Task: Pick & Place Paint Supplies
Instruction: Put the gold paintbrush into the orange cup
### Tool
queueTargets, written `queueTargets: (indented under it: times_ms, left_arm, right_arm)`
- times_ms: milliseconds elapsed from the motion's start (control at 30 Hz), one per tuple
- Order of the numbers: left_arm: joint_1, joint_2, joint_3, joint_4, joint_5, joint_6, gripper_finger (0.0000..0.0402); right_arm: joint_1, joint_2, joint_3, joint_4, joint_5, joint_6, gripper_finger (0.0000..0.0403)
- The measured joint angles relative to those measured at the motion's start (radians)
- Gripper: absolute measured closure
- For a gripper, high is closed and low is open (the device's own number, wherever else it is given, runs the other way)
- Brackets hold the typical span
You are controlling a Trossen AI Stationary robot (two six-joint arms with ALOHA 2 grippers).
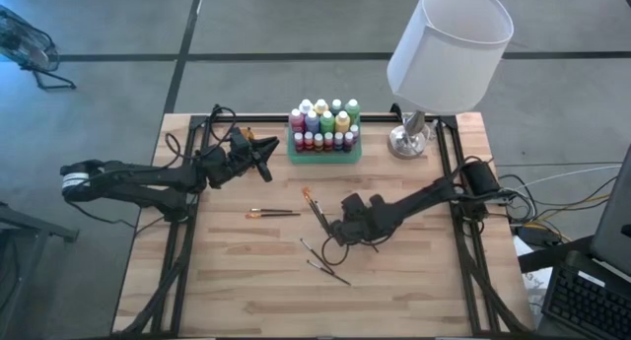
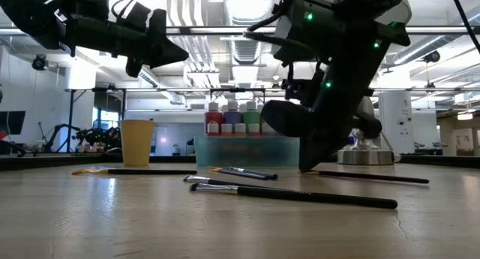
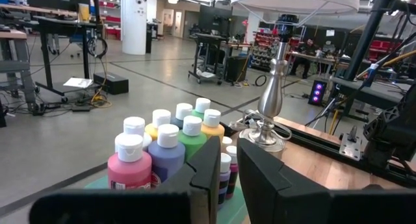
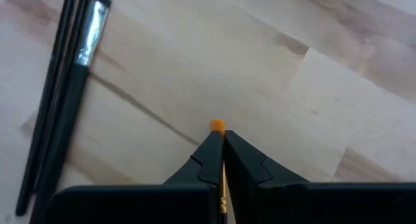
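Observation:
Paint bottles (image 1: 323,123) with pale caps stand packed in a green tray (image 1: 293,155) at the table's far middle. My left gripper (image 1: 266,155) hovers level just left of the tray, facing the bottles (image 3: 169,146), with a narrow gap between its fingers (image 3: 228,143) and nothing in it. Several thin dark brushes lie flat on the wood: two (image 1: 272,214) left of centre, two (image 1: 323,261) nearer the front. My right gripper (image 1: 333,234) slants down at the table's middle, shut on an orange-tipped brush (image 1: 315,210). My right gripper pinches the thin brush between its two fingertips (image 4: 207,152), close behind the brush's orange end (image 4: 218,125), which sticks out just past them. The fingers slant down from the table's right, tips at the wood (image 2: 307,167). Whether the brush is lifted I cannot tell.
A lamp with a white shade (image 1: 449,44) and metal base (image 1: 409,138) stands right of the tray. A small orange cup (image 2: 137,141) stands at the far left below my left arm. Bare wood stretches along the front edge.

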Motion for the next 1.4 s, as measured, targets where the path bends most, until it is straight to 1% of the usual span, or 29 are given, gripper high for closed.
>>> queueTargets:
  times_ms: [800, 1067, 1167, 1333, 1400]
  left_arm:
    - [0.000, 0.000, 0.000, -0.003, 0.000, 0.000, 0.0345]
    - [0.000, 0.000, 0.000, -0.003, 0.000, 0.000, 0.0346]
    - [0.000, 0.000, 0.001, 0.003, -0.014, -0.035, 0.0344]
    - [0.000, 0.000, 0.002, 0.013, -0.019, -0.017, 0.0346]
    - [0.000, 0.000, 0.002, 0.016, -0.019, -0.015, 0.0346]
  right_arm:
    - [0.004, -0.020, 0.000, 0.034, 0.000, -0.056, 0.0395]
    - [0.004, -0.020, 0.050, 0.029, -0.001, -0.128, 0.0395]
    - [0.004, -0.021, 0.070, 0.024, 0.002, -0.155, 0.0395]
    - [0.005, -0.038, 0.082, 0.017, 0.027, -0.189, 0.0395]
    - [0.009, -0.059, 0.080, 0.015, 0.056, -0.197, 0.0395]
